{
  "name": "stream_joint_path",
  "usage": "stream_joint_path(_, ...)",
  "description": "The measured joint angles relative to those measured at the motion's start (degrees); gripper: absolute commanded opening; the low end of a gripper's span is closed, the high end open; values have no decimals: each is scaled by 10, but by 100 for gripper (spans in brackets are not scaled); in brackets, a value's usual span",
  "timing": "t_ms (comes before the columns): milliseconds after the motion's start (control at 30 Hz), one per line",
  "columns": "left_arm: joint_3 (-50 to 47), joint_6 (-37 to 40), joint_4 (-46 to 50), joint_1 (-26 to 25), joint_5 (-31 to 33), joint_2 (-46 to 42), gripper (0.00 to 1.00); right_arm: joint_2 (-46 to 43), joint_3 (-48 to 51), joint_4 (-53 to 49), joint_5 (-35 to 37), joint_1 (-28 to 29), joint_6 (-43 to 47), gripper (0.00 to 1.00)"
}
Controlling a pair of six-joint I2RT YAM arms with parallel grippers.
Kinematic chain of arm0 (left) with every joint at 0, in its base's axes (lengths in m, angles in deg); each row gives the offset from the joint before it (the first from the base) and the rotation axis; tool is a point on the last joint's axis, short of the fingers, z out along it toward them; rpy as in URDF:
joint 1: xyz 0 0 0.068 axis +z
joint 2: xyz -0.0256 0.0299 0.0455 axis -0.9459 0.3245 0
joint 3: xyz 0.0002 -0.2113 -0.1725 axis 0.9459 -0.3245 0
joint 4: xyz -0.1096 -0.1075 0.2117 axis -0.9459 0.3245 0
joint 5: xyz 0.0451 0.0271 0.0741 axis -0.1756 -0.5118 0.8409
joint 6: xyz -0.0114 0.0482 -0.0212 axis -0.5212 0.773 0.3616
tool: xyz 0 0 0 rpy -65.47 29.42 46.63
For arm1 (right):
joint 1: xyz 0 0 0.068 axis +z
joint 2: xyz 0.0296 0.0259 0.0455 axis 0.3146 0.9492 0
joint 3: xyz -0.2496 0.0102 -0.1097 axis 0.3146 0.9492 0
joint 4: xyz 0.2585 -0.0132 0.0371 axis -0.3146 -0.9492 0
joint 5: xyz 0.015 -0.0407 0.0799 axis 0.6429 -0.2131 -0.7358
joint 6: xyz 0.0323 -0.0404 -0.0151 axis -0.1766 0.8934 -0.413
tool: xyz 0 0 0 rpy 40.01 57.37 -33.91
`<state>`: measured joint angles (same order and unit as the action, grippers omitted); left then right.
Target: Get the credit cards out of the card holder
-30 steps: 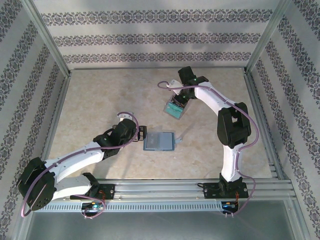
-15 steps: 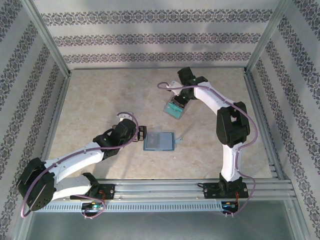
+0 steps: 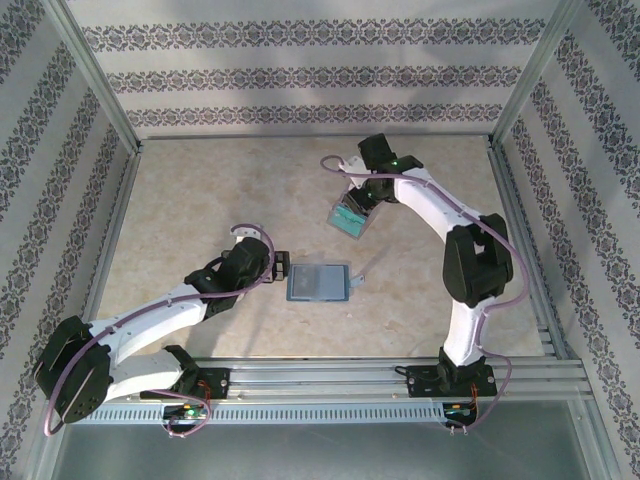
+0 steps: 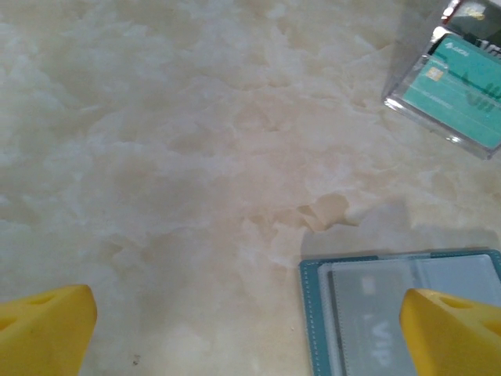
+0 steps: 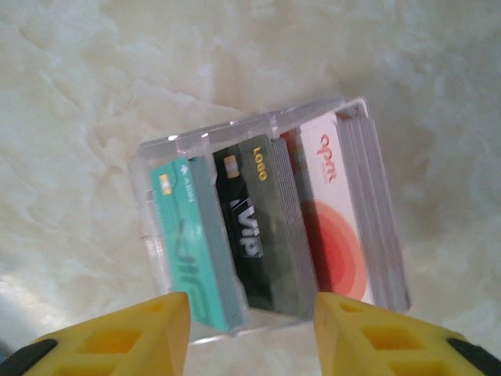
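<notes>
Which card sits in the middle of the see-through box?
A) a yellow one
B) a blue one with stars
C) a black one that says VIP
C: in the right wrist view, the black card marked VIP sits between the teal card and the pink-and-white card inside the clear box.

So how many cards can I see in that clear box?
3 in the right wrist view: a teal card on the left, a black card in the middle and a white-and-red card on the right. More may be hidden, stacked behind them.
</notes>
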<state>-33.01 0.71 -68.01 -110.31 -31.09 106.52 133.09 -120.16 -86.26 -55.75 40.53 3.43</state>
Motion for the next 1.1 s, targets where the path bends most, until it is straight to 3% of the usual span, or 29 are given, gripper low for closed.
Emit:
stream_joint_path(367,-22,-30,-16,38,0,-20,99,-114,146,47,17,77,-182,65)
stream_joint_path(567,-33,-48,-18,64,-7,-28,99,-146,202,56,39,152,-279,68)
stream_joint_path(900,-72,-78,-24,97,-14,-69,99,-143,234,56,76,268,-419,68)
stream_joint_path(1100,-75,-87,-24,105,-14,-90,99,-85,217,57,78,321,-465,66)
